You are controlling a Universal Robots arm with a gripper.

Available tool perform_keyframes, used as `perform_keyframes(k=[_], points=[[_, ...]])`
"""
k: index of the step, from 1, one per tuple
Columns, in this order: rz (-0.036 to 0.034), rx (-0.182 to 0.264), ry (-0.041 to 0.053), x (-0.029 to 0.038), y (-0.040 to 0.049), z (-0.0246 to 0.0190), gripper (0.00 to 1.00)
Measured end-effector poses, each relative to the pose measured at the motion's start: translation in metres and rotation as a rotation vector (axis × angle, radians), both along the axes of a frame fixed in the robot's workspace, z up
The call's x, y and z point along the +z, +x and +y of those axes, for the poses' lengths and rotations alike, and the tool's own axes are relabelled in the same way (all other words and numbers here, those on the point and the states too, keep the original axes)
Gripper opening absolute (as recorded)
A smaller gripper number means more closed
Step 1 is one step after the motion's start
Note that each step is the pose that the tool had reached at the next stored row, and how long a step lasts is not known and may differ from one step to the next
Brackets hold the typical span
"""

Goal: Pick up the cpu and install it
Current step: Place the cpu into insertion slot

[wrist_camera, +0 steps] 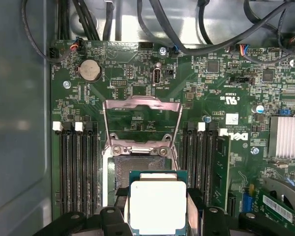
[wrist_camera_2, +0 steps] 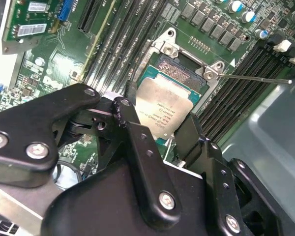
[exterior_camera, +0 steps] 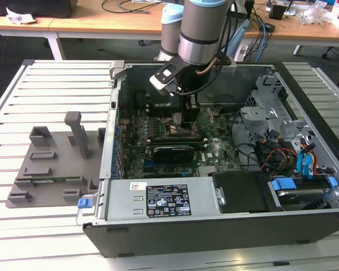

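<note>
The cpu, a flat square chip with a silver-grey top, sits between my gripper's black fingers, which are shut on two of its opposite edges. It hangs over one end of the open motherboard socket, partly covering it. The socket's metal load plate is folded back and a thin lever sticks out to the side. In the exterior view my gripper reaches down into the open computer case above the motherboard.
Black memory slots flank the socket, one holding a module. Cables run along the board's edge, near a finned heatsink. A grey holder tray lies on the exterior view's left. A drive cage stands on the right.
</note>
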State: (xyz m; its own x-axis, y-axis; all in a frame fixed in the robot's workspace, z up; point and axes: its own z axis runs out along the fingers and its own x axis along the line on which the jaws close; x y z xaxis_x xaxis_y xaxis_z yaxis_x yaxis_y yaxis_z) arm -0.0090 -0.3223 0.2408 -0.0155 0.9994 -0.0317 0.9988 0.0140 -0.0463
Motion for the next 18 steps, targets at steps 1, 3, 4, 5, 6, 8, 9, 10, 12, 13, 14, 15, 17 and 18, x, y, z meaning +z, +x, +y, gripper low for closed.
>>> perform_keyframes(k=[1,3,4,5,6,8,9,10,12,13,14,15,17,18], points=[[0.0000,0.000,0.0000,-0.0007,0.0000,0.0009,0.55],[0.0000,0.000,0.0000,-0.0028,0.0000,0.0028,0.55],[0.0000,0.000,-0.0002,-0.0035,0.0001,0.0031,0.55],[0.0000,0.000,-0.0001,-0.0041,0.0000,0.0032,0.55],[0.0000,0.000,0.0000,-0.0048,0.0000,0.0033,0.55],[0.0000,0.000,-0.0001,-0.0057,0.0000,0.0033,0.55],[0.0000,0.000,-0.0001,-0.0063,0.0000,0.0034,0.55],[0.0000,0.000,-0.0001,-0.0068,0.0000,0.0034,0.55],[0.0000,0.000,-0.0001,-0.0078,0.0000,0.0033,0.55],[0.0000,0.000,-0.0001,-0.0082,0.0000,0.0033,0.55],[0.0000,0.000,-0.0001,-0.0088,0.0000,0.0033,0.55],[0.0000,0.000,-0.0001,-0.0097,0.0000,0.0033,0.55],[0.0000,0.000,-0.0001,-0.0113,0.0000,0.0033,0.55],[0.0000,0.000,-0.0001,-0.0120,0.0000,0.0033,0.55]])
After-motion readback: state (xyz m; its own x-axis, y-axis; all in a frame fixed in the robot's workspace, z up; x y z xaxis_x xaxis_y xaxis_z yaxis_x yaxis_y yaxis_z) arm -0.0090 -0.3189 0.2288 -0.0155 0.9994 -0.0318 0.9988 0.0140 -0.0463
